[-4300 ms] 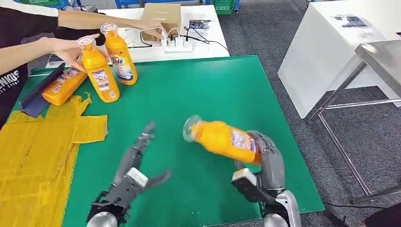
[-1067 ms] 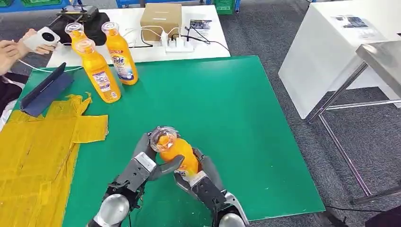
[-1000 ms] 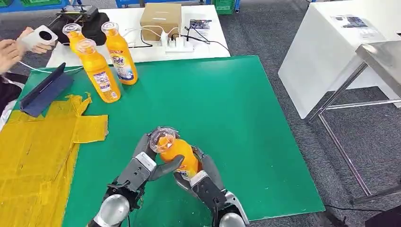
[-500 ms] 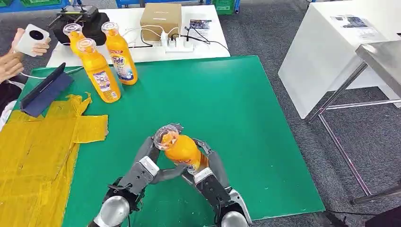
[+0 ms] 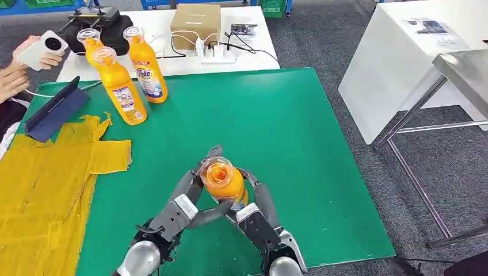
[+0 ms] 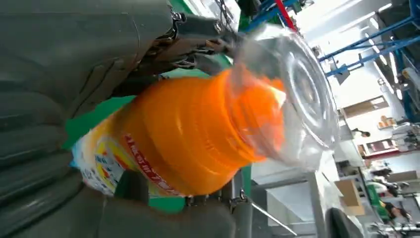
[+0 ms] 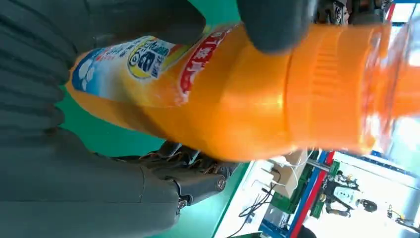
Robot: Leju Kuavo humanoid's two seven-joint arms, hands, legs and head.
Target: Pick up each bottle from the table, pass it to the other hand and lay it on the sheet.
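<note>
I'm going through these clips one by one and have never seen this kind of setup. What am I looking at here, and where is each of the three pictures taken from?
This is a two-armed humanoid robot. The wide picture comes from its head, looking down at a green table mat. The two close-ups come from cameras at its wrists, so they look turned.

In the middle, the left robot hand and the right robot hand both clasp one orange plastic detergent bottle with a clear cap, seemingly mid-handover.

At the far left corner stand three more orange bottles. A crumpled yellow sheet covers the mat's left side, beside a dark blue folder. A person's hand holding a white device shows at the left edge.
</note>
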